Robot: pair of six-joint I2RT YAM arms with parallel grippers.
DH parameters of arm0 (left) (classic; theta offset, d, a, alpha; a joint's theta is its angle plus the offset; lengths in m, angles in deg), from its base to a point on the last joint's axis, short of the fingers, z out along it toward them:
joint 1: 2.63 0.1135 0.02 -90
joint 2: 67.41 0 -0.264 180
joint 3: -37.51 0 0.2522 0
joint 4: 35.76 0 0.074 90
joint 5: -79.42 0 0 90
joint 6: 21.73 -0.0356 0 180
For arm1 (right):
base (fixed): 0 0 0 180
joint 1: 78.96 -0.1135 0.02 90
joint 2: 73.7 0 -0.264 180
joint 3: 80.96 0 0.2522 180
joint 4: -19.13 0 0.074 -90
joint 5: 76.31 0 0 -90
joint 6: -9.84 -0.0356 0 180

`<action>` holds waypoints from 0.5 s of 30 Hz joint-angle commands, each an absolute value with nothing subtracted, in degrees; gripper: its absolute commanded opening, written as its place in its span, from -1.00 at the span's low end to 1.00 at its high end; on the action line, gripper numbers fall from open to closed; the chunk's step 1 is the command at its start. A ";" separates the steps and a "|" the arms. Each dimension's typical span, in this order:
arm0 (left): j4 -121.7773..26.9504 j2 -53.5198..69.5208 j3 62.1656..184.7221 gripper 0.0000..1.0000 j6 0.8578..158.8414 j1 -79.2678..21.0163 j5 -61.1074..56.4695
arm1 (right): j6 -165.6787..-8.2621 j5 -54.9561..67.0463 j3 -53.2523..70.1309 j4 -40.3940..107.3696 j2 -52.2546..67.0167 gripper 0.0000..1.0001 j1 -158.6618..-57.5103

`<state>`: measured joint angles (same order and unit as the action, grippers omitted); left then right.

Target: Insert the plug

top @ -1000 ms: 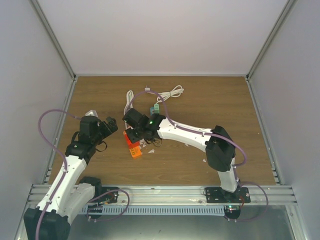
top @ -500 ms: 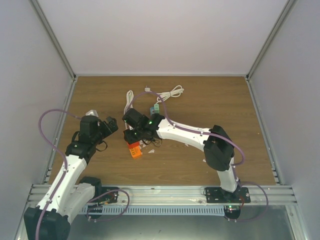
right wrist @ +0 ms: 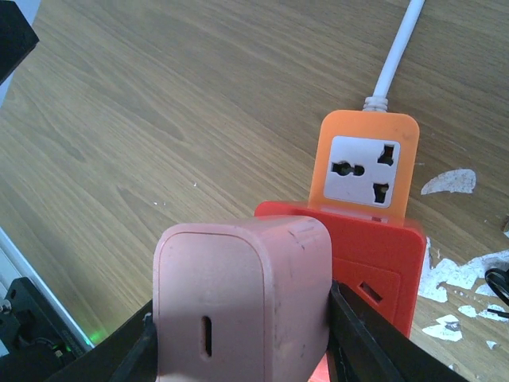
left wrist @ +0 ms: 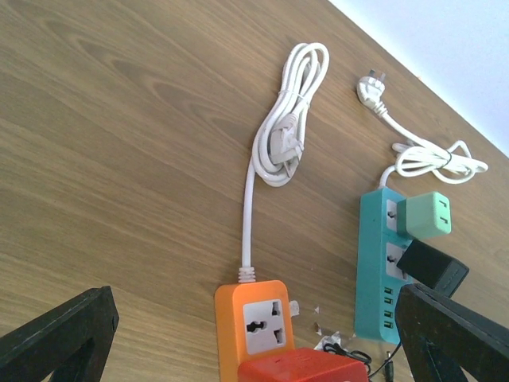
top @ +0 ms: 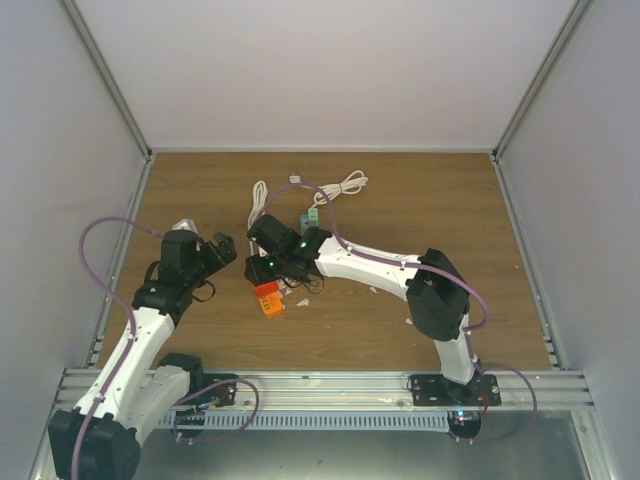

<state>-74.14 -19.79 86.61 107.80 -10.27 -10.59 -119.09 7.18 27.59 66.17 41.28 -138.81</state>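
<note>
Pinching a pink adapter (right wrist: 242, 294) by its sides, the right gripper (right wrist: 246, 350) hangs low over a red block (right wrist: 382, 263). That block overlaps the middle of the orange strip (right wrist: 367, 123). The adapter's pins are hidden beneath it, so I cannot tell how they line up with any slot. Pressed down off-line, they would likely butt on plastic, twist the adapter between the pads, or shove the strip along the table (left wrist: 119, 159).

Nothing holds the strip down. The left gripper (top: 222, 250) is spread wide, above the table off to the side, touching nothing, so a skewed push could slide the strip. The free white socket (right wrist: 366, 171) lies just beyond the red block, and a straight descent looks set to meet the block instead.

The plug (left wrist: 433, 267), black and boxy, sits tilted on the teal strip (left wrist: 370, 263), close beside the right gripper's wrist. Whether its pins are seated cannot be told. If it is the one to insert, the right gripper has the wrong thing. Its arm passes just beside that strip and could knock the plug askew.
</note>
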 commanded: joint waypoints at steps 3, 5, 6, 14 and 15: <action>-71.05 -19.49 86.05 0.98 107.61 -9.90 -10.67 | -120.26 7.46 24.65 68.45 41.12 -0.99 -137.85; -71.05 -19.33 85.98 0.98 107.58 -9.92 -10.67 | -120.30 7.75 23.97 68.25 40.55 -0.99 -137.77; -71.05 -19.31 86.02 0.98 107.60 -9.92 -10.67 | -120.40 7.99 23.54 67.96 40.22 -0.99 -137.76; -70.75 -18.74 85.87 0.98 107.64 -9.91 -9.37 | -120.66 8.59 21.07 67.53 37.73 -0.99 -137.41; -70.75 -18.67 85.88 0.98 107.64 -9.90 -9.20 | -120.67 8.57 20.71 67.29 37.55 -0.99 -137.36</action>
<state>-74.10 -18.98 86.61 107.80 -10.27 -10.37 -119.68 7.49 23.24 63.77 38.46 -138.18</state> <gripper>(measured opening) 0.990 0.434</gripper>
